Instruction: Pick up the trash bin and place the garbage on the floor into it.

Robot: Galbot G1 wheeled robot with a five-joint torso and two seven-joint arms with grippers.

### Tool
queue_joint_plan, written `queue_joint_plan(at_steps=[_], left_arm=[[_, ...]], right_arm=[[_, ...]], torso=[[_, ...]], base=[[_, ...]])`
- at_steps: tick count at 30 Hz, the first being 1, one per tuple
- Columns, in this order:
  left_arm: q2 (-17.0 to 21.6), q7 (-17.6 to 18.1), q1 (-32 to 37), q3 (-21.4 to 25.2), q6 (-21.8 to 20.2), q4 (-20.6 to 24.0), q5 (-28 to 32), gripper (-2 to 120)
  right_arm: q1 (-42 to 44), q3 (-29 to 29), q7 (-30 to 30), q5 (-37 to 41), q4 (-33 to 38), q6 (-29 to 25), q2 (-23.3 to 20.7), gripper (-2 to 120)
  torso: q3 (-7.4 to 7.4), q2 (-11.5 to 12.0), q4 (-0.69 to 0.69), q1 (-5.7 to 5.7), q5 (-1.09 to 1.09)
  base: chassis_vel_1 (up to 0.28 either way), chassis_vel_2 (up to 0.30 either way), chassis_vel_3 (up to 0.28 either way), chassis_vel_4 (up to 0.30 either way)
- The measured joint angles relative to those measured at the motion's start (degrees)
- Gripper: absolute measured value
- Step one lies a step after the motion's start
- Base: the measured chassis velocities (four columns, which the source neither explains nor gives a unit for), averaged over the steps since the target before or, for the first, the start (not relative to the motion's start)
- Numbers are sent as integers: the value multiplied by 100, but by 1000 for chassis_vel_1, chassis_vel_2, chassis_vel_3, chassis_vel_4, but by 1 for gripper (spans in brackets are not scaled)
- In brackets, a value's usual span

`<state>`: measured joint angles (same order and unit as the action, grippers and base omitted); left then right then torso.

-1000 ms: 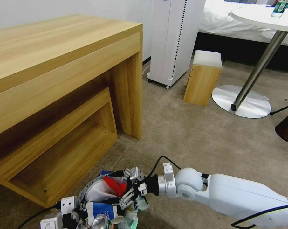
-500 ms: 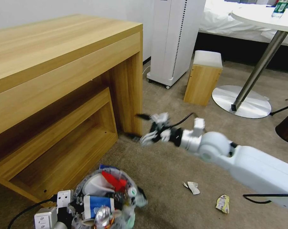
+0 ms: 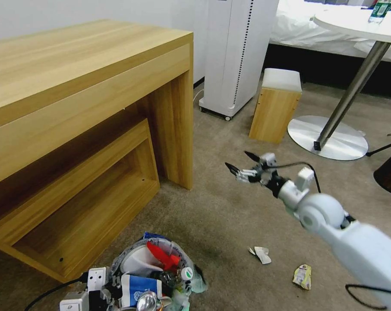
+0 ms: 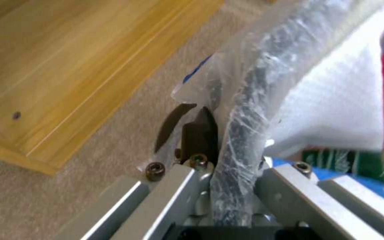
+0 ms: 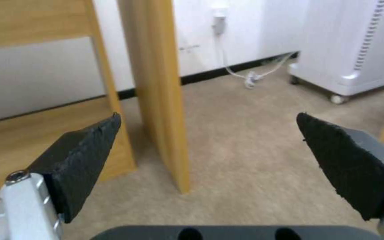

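The trash bin point(image 3: 154, 276) stands on the carpet just in front of the wooden desk point(image 3: 87, 116), its clear liner holding a white slipper, a red wrapper and a blue-white packet (no writing is legible). The left gripper point(image 4: 227, 160) pinches the bin's bagged rim. The right gripper point(image 3: 244, 163), fingers spread and empty, hovers beyond the bin. Two scraps of garbage point(image 3: 260, 254) lie right of the bin.

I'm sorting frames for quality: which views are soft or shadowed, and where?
Head view: sharp except for the motion-blurred right arm, with a soft shadow on the carpet beside the trash bin. Left wrist view: the bin's bag and the left gripper are reasonably sharp. Right wrist view: right gripper pads fairly crisp, background slightly soft.
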<state>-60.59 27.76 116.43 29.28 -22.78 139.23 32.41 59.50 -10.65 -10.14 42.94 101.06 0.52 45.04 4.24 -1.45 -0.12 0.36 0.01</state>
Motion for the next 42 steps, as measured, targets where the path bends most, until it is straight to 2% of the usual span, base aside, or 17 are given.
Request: queue_joint_plan(at_steps=[3,5,8,10,15,18,26,33,38,42], left_arm=[[18,17,-17,12,9,51,49,0],[15,26,-17,16,10,102,99,0],[-15,48,-38,30,6,129,175,0],[-29,109,-69,83,-36,187,302,0],[-3,127,-72,142,-103,256,414,0],[-65,95,-11,88,-122,261,279,0],[-61,50,60,18,-119,210,81,0],[43,96,112,52,-102,136,93,0],[50,106,108,44,-99,115,92,0],[104,105,82,92,-103,114,117,0]], right_arm=[[356,-236,-25,-267,-35,6,133,100],[847,-539,-10,-737,-166,68,290,100],[1043,-662,17,-1103,-409,124,371,100],[1198,-758,190,-1263,-669,411,436,100],[1275,-771,307,-1482,-1153,676,468,100],[1154,-677,366,-1475,-1726,803,531,100],[1026,-402,335,-1411,-2108,973,712,100],[966,-76,521,-1446,-2333,1520,929,100],[885,99,549,-1498,-2462,1556,1053,100],[756,229,481,-1597,-2713,1328,1181,100]], torso=[[1,0,-1,0,0],[0,0,-2,0,-3],[0,0,-1,0,2],[0,0,-1,0,-2],[0,0,-1,0,-1],[1,0,-1,0,1],[1,1,0,0,-1],[1,1,-1,0,-1],[1,1,0,0,-1],[1,1,-1,0,0]], base=[[0,0,0,0],[0,0,0,0],[0,0,0,0],[0,0,0,0],[0,0,0,0],[0,0,0,0],[0,0,0,0],[0,0,0,0],[0,0,0,0],[0,0,0,0]])
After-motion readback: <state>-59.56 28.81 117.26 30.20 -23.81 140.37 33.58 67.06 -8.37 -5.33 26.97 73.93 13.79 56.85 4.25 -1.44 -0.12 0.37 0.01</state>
